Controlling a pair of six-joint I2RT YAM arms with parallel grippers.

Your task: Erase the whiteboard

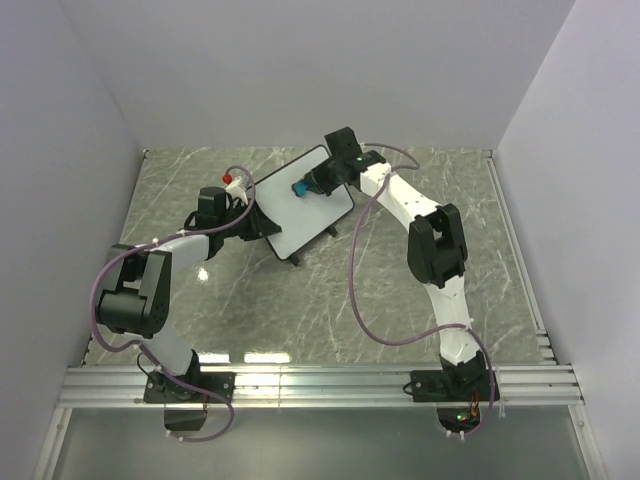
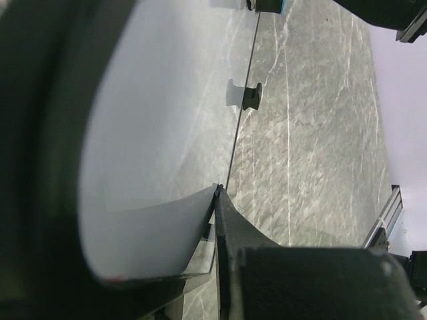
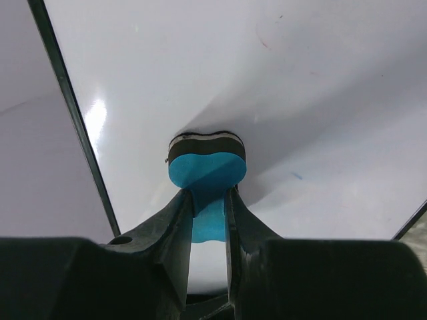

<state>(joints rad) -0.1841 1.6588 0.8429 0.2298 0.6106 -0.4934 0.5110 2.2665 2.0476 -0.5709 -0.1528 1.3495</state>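
The whiteboard (image 1: 305,215) stands tilted on the marble table, its white face nearly blank. My left gripper (image 1: 250,214) is shut on its left edge; in the left wrist view the fingertips (image 2: 220,200) pinch the thin black frame (image 2: 241,113) beside the white face (image 2: 167,100). My right gripper (image 1: 318,182) is shut on a small blue eraser (image 1: 299,187), whose dark felt face presses on the board. In the right wrist view the eraser (image 3: 207,170) sits between the fingers (image 3: 175,223) against the whiteboard (image 3: 300,80). A tiny blue speck (image 3: 295,177) shows to its right.
Two black feet (image 2: 244,93) of the board jut from its frame. A small red part (image 1: 229,179) sits by the left wrist. Aluminium rails (image 1: 320,385) run along the near edge, and white walls close in the marble tabletop (image 1: 430,190) on three sides.
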